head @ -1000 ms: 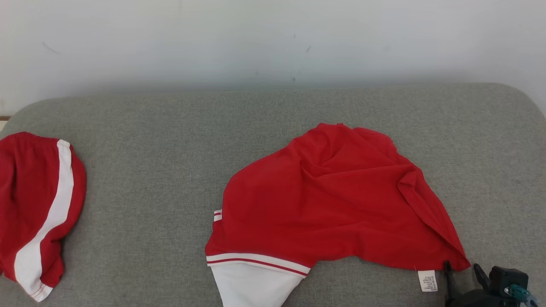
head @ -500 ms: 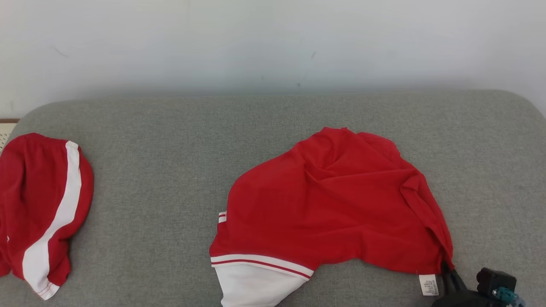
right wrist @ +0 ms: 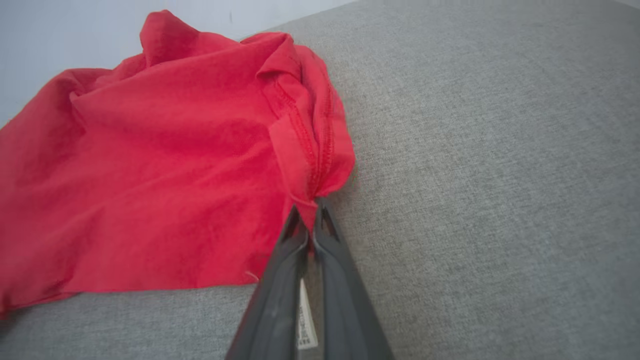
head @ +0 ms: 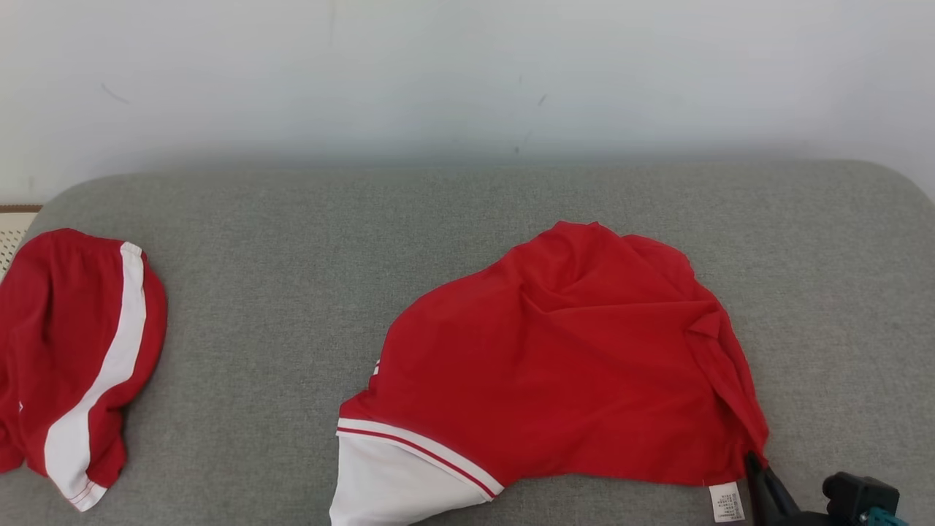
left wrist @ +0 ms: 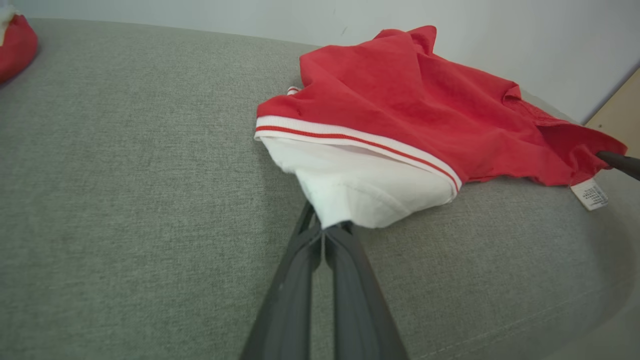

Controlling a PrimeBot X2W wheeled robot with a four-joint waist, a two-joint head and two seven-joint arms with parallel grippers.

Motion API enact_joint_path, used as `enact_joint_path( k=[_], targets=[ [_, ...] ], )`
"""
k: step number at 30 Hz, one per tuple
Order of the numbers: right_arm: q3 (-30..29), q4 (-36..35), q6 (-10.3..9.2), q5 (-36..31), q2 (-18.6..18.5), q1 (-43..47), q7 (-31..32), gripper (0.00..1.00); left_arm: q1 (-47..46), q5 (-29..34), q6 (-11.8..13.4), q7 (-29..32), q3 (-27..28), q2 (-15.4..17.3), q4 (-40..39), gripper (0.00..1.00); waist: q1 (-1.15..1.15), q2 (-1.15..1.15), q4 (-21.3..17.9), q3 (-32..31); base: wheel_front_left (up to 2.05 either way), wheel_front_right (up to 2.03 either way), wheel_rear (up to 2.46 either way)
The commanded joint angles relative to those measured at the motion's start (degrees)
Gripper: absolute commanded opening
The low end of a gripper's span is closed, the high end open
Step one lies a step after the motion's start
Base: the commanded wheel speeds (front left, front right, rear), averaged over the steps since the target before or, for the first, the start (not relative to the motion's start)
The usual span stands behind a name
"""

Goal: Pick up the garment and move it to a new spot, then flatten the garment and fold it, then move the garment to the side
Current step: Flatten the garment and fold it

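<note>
Red garment [head: 570,365] lies ahead of us: our left gripper [left wrist: 324,230] pinches its white end [left wrist: 360,195], our right gripper [right wrist: 310,213] pinches its red corner [right wrist: 306,182].

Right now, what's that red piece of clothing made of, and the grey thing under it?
Red garment: thin, soft cloth with a matte look, probably a light sports knit; it drapes in loose creases and shows stitched hems. Its white band: seems to be a ribbed, stretchy trim. Grey cushion: coarse woven upholstery, matte, with a flecked weave; what fills it is hidden.
</note>
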Motion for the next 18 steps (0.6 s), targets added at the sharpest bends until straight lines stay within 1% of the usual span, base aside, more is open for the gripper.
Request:
enact_joint_path(
  k=[1, 6, 10, 12, 14, 16, 18],
  targets=[
    [0.59, -1.74, 0.03, 1.12, 0.06, 0.71, 1.02, 0.0, -0.4, 0.54, -0.11, -0.06, 0.2, 0.46, -0.47, 0.0, 0.0, 0.0, -0.03, 0.25, 0.0, 0.0, 0.0],
    [2.93, -7.74, 0.03, 4.26, -0.79, -2.0, 4.86, 0.0, -5.5, 2.78, -1.41, -0.06, -0.15, 1.99, -0.76, 0.0, 0.0, 0.0, 0.26, 1.92, 0.0, 0.0, 0.0],
    [5.16, -9.68, 0.03, 7.81, -1.51, -8.56, 8.17, 0.0, -14.78, 5.02, -3.13, 0.43, -1.54, 5.59, 0.51, 0.0, 0.0, 0.0, 0.48, 5.17, 0.0, 0.0, 0.0],
    [6.14, -9.58, 0.03, 8.76, -2.73, -14.09, 10.15, 0.0, -21.19, 5.45, -3.69, 1.72, -2.18, 7.72, 1.17, 0.0, 0.0, 0.0, 0.45, 7.8, 0.0, 0.0, 0.0],
    [6.85, -8.33, 0.03, 10.78, -2.63, -20.53, 12.04, 0.0, -28.23, 5.5, -4.15, 2.75, -2.37, 10.36, 1.84, 0.0, 0.0, 0.0, 0.12, 10.54, 0.0, 0.0, 0.0],
    [7.11, -6.33, 0.03, 12.32, -2.85, -27.75, 13.77, 0.0, -35.84, 4.46, -4.4, 4.36, -3.09, 12.93, 2.99, 0.0, 0.0, 0.0, -0.16, 13.58, 0.0, 0.0, 0.0],
    [6.87, -2.76, 0.03, 14.16, -2.74, -35.4, 15.55, 0.0, -43.9, 3.12, -4.46, 5.56, -5.02, 15.42, 4.09, 0.0, 0.0, 0.0, -0.52, 16.31, 0.0, 0.0, 0.0]
  ],
)
